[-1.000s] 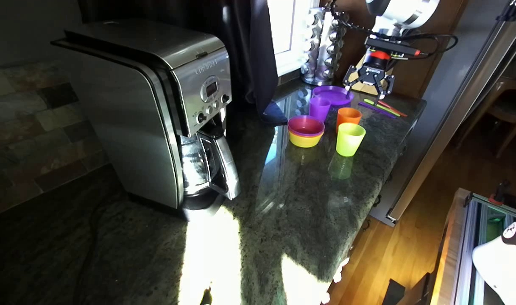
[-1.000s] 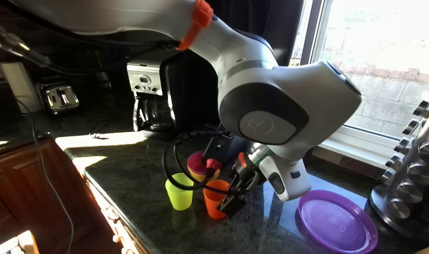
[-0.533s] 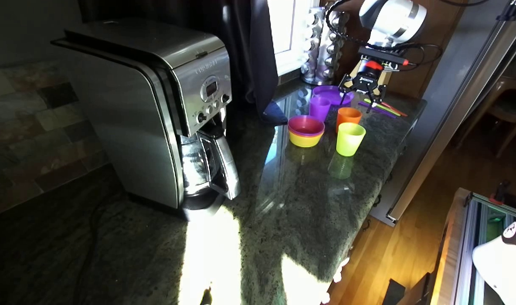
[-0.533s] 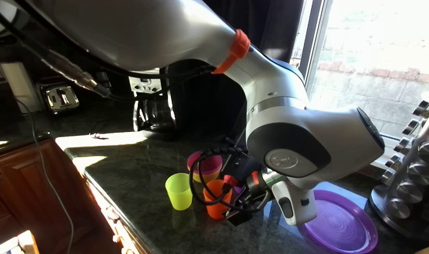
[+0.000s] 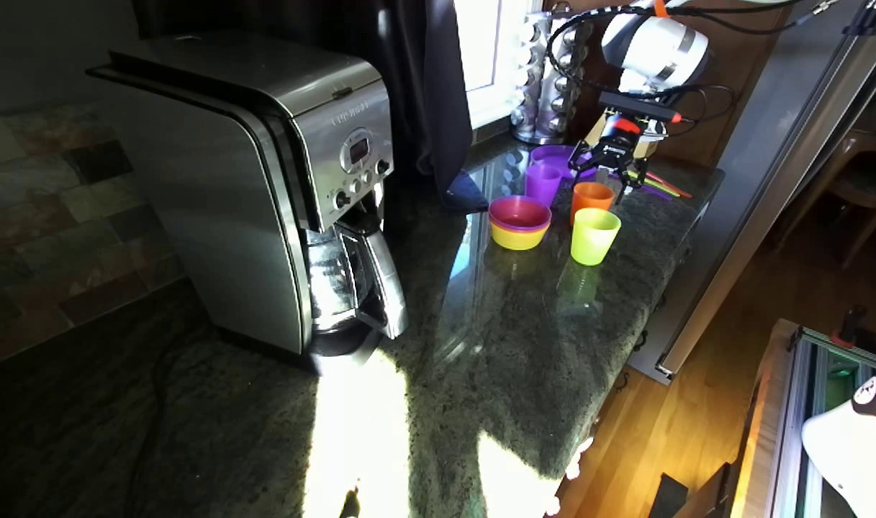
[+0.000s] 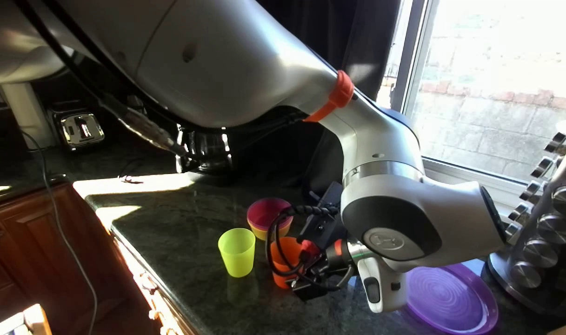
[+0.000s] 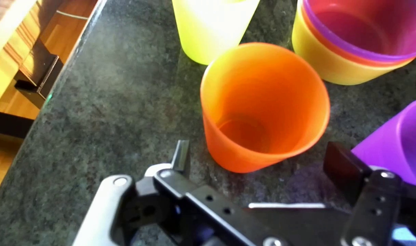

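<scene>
My gripper (image 7: 262,161) stands open with nothing between its fingers. In the wrist view an upright orange cup (image 7: 262,102) is just ahead of the gap, apart from both fingertips. The right fingertip lies close beside a purple cup (image 7: 385,147); whether they touch I cannot tell. Behind the orange cup are a lime cup (image 7: 211,30) and a stack of bowls (image 7: 337,58), yellow outermost. An exterior view has the gripper (image 5: 597,188) over the far side of the orange cup (image 5: 590,205). Arm and cables partly cover that cup (image 6: 283,274) in an exterior view.
Both exterior views show a purple plate (image 6: 443,298), a spice rack (image 6: 543,232) by the window and a coffee maker (image 5: 265,194). Several coloured utensils (image 5: 666,190) lie behind the gripper on the dark stone counter (image 5: 509,345). The counter's edge drops to a wooden floor.
The gripper has come down and moved towards the orange cup, leaving the area of the utensils, and its jaws stay open. The cups, bowls and plate have not moved.
</scene>
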You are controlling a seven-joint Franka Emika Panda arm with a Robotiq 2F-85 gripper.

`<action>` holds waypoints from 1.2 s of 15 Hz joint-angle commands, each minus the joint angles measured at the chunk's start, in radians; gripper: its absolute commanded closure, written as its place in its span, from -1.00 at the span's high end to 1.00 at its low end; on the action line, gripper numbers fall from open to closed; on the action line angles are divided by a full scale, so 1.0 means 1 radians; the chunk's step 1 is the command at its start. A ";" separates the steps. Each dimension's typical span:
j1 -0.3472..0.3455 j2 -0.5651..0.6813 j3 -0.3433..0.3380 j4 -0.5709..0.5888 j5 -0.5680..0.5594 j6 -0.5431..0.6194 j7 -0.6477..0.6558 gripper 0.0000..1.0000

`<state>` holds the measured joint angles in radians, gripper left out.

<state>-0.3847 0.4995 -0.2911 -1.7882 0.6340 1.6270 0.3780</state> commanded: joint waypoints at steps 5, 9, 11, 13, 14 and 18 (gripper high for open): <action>-0.014 0.140 0.018 0.137 0.042 -0.132 0.095 1.00; -0.013 0.172 0.016 0.175 0.042 -0.163 0.116 0.48; -0.005 0.150 0.008 0.158 0.032 -0.144 0.113 0.17; 0.008 0.107 -0.005 0.116 0.017 -0.104 0.100 -0.12; 0.013 0.090 -0.011 0.101 0.011 -0.089 0.097 -0.12; 0.045 0.002 -0.043 0.020 -0.038 0.049 0.106 -0.12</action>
<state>-0.3742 0.5920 -0.3061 -1.6668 0.6336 1.5597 0.4729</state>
